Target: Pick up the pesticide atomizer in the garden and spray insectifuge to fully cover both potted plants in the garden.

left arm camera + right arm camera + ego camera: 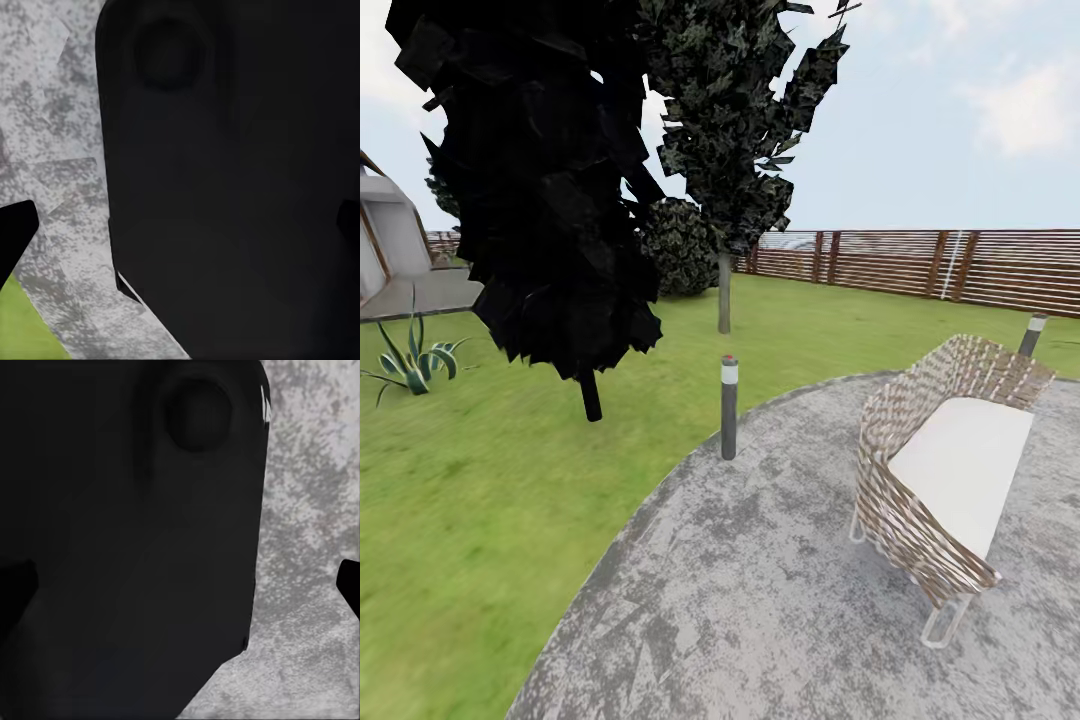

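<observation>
Two surfaces meet under us in the head view: a round grey paved patio (760, 600) mottled with white, and a green lawn (480, 500) curving round its edge. A brown slatted fence (960, 265) closes the garden at the far side under a pale cloudy sky. At the patio rim stands a grey bollard lamp (729, 407); a second bollard lamp (1032, 335) rises behind a woven wicker bench (945, 470) with a white cushion. Two dark-leaved trees (550, 180) stand on the grass, and a spiky agave-like plant (412, 360) grows near a grey building (390, 240). We see no spray bottle or small pots here, so we cannot tell where they are or how they point. Both wrist views show dark robot body over mottled paving; we cannot tell whether either claw is open or closed.
</observation>
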`<state>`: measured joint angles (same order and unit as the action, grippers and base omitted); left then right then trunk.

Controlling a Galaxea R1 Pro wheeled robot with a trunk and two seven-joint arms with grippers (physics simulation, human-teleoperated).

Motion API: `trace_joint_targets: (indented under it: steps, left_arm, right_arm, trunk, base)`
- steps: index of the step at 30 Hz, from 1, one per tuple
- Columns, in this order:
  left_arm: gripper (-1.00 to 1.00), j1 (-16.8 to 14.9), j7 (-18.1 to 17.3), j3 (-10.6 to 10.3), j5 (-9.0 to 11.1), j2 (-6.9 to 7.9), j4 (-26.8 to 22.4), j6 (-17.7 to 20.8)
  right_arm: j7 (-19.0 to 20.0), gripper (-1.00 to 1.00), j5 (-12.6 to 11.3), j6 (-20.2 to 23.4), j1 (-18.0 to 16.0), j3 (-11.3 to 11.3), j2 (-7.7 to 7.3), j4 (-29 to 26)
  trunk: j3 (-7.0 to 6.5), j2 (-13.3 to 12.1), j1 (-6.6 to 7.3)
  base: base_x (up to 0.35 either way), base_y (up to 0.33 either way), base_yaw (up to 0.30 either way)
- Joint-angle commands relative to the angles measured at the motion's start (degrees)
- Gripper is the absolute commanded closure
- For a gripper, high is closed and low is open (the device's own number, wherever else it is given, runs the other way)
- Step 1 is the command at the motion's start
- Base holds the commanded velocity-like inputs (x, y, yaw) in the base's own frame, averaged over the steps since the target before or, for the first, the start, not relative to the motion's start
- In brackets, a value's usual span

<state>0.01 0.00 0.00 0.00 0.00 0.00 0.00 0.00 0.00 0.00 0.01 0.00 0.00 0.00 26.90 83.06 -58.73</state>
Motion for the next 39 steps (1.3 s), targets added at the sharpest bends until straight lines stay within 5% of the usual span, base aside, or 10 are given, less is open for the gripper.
trace_joint_targets:
  steps: [1, 15, 24, 36, 37, 39]
  left_arm:
    - [-1.00, -0.34, 0.33, 0.09, 0.32, 0.33, -0.33, -0.33]
    - [-1.00, 2.13, 0.31, 0.33, 0.37, -0.16, -2.09, -0.68]
    - [-1.00, 1.15, 0.48, 0.35, 0.46, 1.15, -4.88, -2.48]
    - [-1.00, -2.82, 0.44, 0.35, 0.46, 1.84, -8.79, -3.24]
    - [-1.00, -6.97, 0.44, 0.35, 0.45, 1.89, -12.89, -3.21]
    - [-1.00, -10.19, 0.42, 0.35, 0.51, 2.07, -13.47, -3.77]
  right_arm:
    - [-0.07, -1.00, -0.33, -0.33, -0.34, -0.09, -0.33, -0.33]
    - [-0.18, -1.00, 0.13, 1.62, -4.85, -0.13, 0.70, -3.87]
    - [-0.34, -1.00, 0.25, -0.01, -4.93, -0.09, -1.03, -6.67]
    - [-0.32, -1.00, 0.24, -3.86, -5.00, -0.26, -2.68, -10.55]
    - [-0.30, -1.00, 0.22, -12.29, -5.01, -0.26, -2.70, -21.84]
    - [-0.27, -1.00, 0.20, -14.64, -5.05, -0.28, -2.72, -25.35]
  trunk:
    - [0.03, 0.02, 0.00]
    - [0.03, 0.02, 0.00]
    - [0.03, 0.02, 0.00]
    - [0.03, 0.02, 0.00]
    - [0.03, 0.02, 0.00]
    - [0.03, 0.02, 0.00]
  base:
    - [0.000, 0.000, 0.000]
    - [0.000, 0.000, 0.000]
    - [0.000, 0.000, 0.000]
    - [0.000, 0.000, 0.000]
    - [0.000, 0.000, 0.000]
    - [0.000, 0.000, 0.000]
